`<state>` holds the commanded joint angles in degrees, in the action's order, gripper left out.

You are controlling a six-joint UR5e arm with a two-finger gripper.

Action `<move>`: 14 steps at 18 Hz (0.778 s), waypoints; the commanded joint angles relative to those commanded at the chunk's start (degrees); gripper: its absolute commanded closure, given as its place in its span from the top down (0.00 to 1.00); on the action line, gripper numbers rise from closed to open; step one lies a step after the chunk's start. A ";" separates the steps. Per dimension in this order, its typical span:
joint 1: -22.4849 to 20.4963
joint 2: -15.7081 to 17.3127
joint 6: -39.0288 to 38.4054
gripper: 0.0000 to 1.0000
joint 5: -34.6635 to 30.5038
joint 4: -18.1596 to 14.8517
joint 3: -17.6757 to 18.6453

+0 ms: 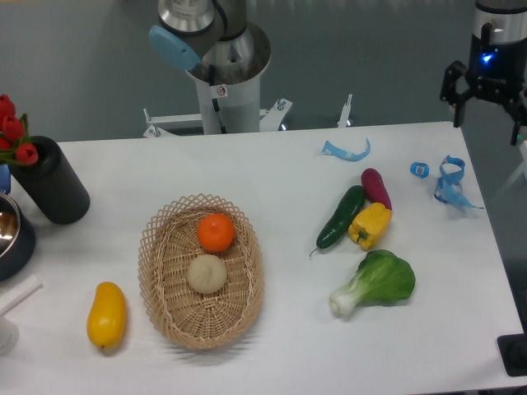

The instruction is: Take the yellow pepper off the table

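My gripper (pixel 487 111) hangs at the far right corner of the table (pixel 272 173), above its edge, with both dark fingers (pixel 452 97) spread apart and nothing between them; it touches no object. The yellow pepper (pixel 370 225) lies on the white top right of centre, well apart from my gripper. It touches the green cucumber (pixel 341 216) on one side, with the purple eggplant (pixel 376 188) just behind and the bok choy (pixel 377 282) near in front.
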<state>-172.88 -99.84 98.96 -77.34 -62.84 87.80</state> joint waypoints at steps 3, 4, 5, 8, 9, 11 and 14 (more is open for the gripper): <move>0.26 0.00 0.09 1.00 -0.09 0.09 -0.26; 0.35 0.00 0.00 1.00 -0.18 0.00 -0.09; 0.35 0.09 0.00 1.00 -0.52 0.00 -0.09; 0.53 -0.09 0.00 1.00 -1.23 -0.18 0.00; 0.53 -0.35 0.00 1.00 -1.06 -0.26 0.09; 1.05 -0.61 0.00 1.00 -0.62 -0.26 0.79; 1.58 -0.70 -5.69 1.00 -0.35 -0.09 2.55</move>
<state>-171.30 -100.55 93.28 -77.69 -62.93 90.35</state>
